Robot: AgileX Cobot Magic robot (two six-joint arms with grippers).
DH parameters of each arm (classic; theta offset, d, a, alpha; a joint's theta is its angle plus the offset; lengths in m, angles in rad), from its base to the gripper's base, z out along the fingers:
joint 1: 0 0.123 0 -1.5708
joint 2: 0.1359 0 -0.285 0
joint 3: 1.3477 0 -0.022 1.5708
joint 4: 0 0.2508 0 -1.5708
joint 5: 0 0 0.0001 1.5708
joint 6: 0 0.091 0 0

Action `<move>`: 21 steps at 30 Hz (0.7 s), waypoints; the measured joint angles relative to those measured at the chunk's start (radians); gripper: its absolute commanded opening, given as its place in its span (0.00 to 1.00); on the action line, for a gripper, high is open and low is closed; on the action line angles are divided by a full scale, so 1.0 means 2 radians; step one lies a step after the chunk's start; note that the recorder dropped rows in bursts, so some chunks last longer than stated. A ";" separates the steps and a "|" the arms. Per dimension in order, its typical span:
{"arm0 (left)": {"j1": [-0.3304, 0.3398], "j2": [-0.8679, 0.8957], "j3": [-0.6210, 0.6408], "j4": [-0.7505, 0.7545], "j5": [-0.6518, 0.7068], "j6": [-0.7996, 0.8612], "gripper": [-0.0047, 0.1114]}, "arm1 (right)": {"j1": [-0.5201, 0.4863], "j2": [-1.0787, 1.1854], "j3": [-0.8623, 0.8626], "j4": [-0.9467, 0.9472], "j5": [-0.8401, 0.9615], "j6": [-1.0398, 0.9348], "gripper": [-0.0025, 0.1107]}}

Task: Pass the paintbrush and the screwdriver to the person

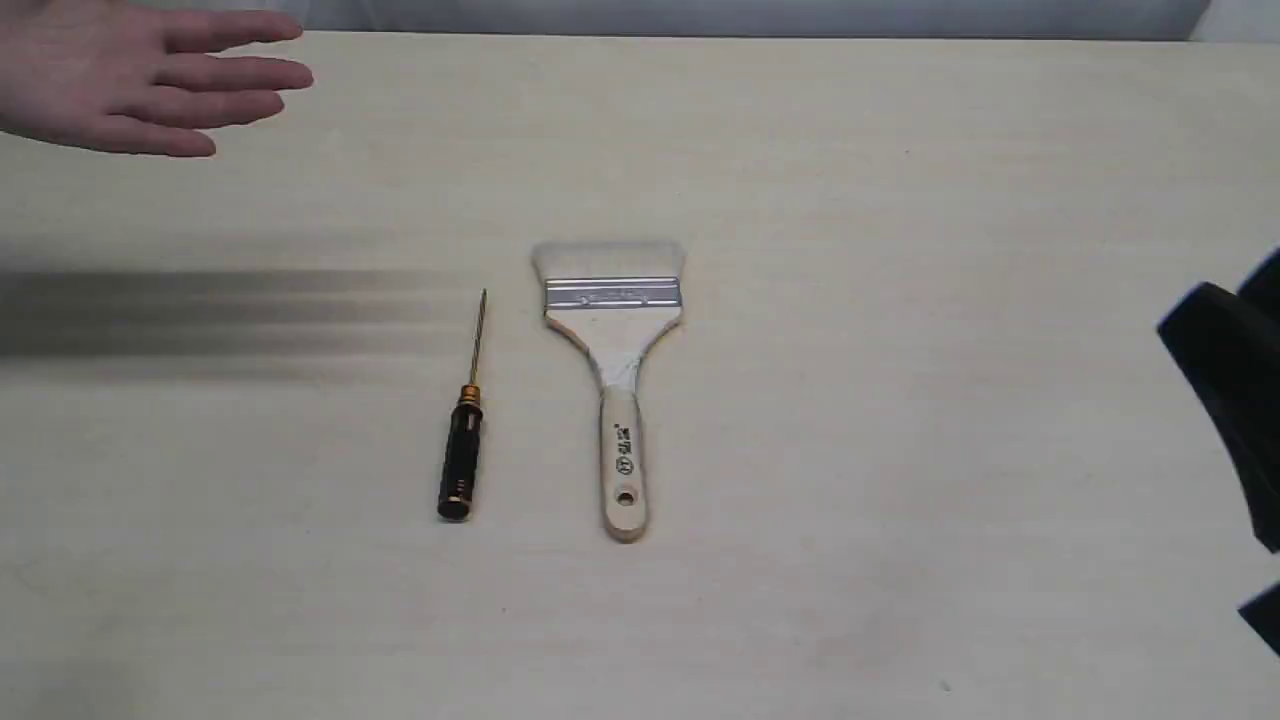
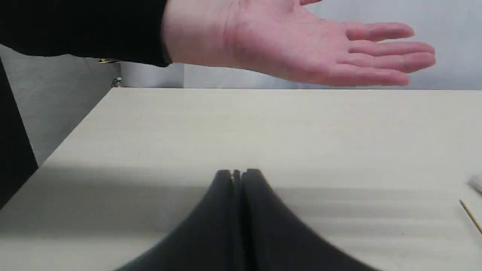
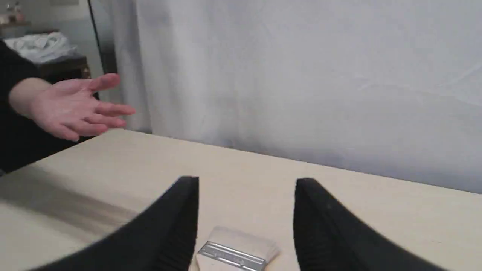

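Note:
The paintbrush (image 1: 612,345) lies flat mid-table, pale bristles pointing away, wooden handle toward the near edge. Left of it lies the screwdriver (image 1: 464,430), black handle near, brass shaft pointing away; its tip (image 2: 470,215) shows in the left wrist view. The person's hand (image 1: 140,80) hovers palm up at the far left corner. My left gripper (image 2: 237,174) is shut and empty, above bare table well short of the hand (image 2: 312,45). My right gripper (image 3: 246,184) is open, its fingers on either side of the brush's bristles and ferrule (image 3: 235,252), above them. The hand (image 3: 71,107) is far off.
The pale wooden table (image 1: 900,200) ends at a grey curtain (image 3: 301,75) behind. A dark part of the right arm (image 1: 1230,390) enters at the right edge of the exterior view. A streaky shadow (image 1: 200,315) lies left of the screwdriver.

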 measured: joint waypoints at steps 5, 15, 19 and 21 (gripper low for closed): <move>0.000 0.000 0.000 0.000 0.000 0.000 0.04 | 0.018 0.143 -0.093 -0.001 0.010 -0.020 0.40; 0.000 0.000 0.000 0.000 0.000 0.000 0.04 | 0.019 0.375 -0.262 -0.001 0.167 -0.034 0.40; 0.000 0.000 0.000 0.000 0.000 0.000 0.04 | 0.037 0.432 -0.309 -0.001 0.208 -0.038 0.40; 0.000 0.000 0.000 0.000 0.000 0.000 0.04 | 0.059 0.459 -0.333 -0.001 0.217 -0.038 0.40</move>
